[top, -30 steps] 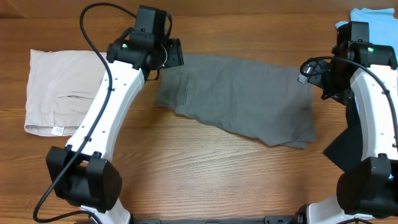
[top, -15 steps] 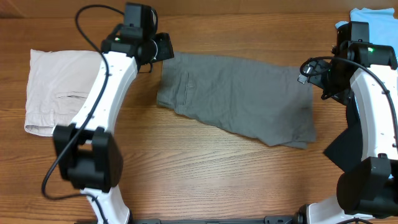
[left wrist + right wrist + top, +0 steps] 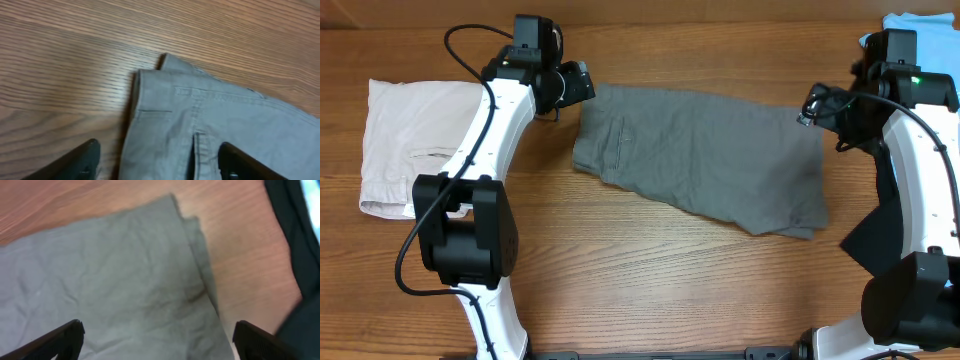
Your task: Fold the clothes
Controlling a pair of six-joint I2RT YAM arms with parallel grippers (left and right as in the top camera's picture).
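Observation:
The clothes, dark grey shorts [image 3: 700, 155], lie spread flat in the middle of the wooden table. My left gripper [image 3: 582, 86] hovers at their far-left corner. In the left wrist view that corner, with its hem and slit pocket [image 3: 210, 120], lies below my open left gripper [image 3: 157, 165]. One fingertip [image 3: 80, 159] is over bare wood, the other over the cloth. My right gripper [image 3: 817, 106] is at the shorts' far-right corner. In the right wrist view the grey fabric [image 3: 125, 280] fills the gap of the open right gripper [image 3: 160, 342], which holds nothing.
Folded pale beige shorts [image 3: 410, 140] lie at the left edge, under the left arm. A light-blue shirt [image 3: 920, 25] shows at the far right corner. A dark cloth [image 3: 875, 235] lies under the right arm. Bare wood [image 3: 650, 280] runs along the front.
The left arm lowered its gripper at the shorts' far-left corner, and its jaws widened. The right gripper shifted slightly. The shorts' left edge lies as it did before.

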